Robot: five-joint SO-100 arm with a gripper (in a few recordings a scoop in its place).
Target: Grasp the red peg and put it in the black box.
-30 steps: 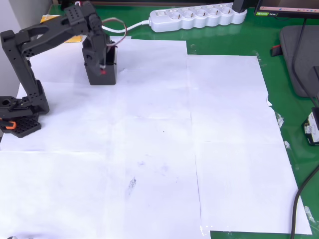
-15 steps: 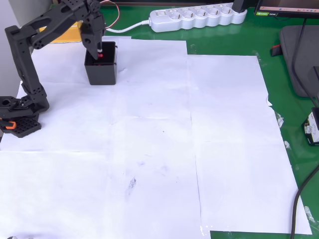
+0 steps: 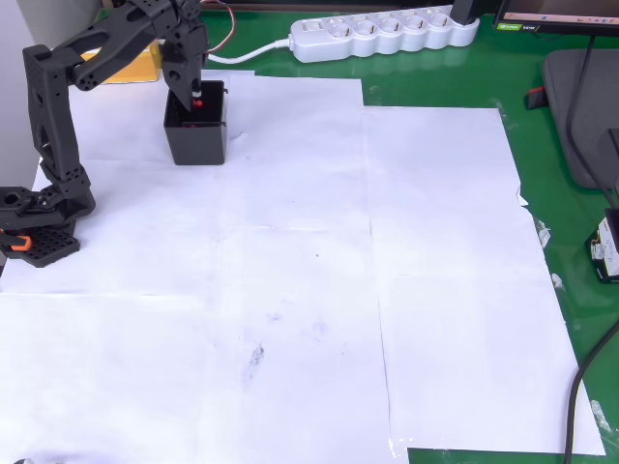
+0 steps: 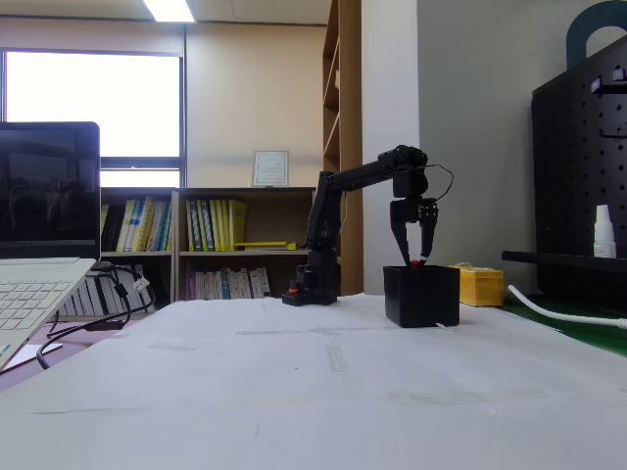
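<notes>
The black box (image 3: 195, 138), at upper left of the overhead view, is showing matt black plastic walls. The gripper (image 3: 196, 100) and arm (image 3: 58, 116) are presenting the same matt black plastic. The red peg (image 3: 197, 103) is appearing smooth, its material unclear. White paper sheets (image 3: 290, 290), smooth and faintly smudged, are covering a green table mat (image 3: 580, 251). The power strip (image 3: 382, 34) is showing glossy white plastic.

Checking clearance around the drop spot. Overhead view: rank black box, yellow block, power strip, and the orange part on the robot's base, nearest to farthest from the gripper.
1. black box, directly under the gripper, which holds the red peg.
2. yellow block, up and left of it.
3. power strip, along the top edge to the right.
4. orange part, far lower left, on the base.
</notes>
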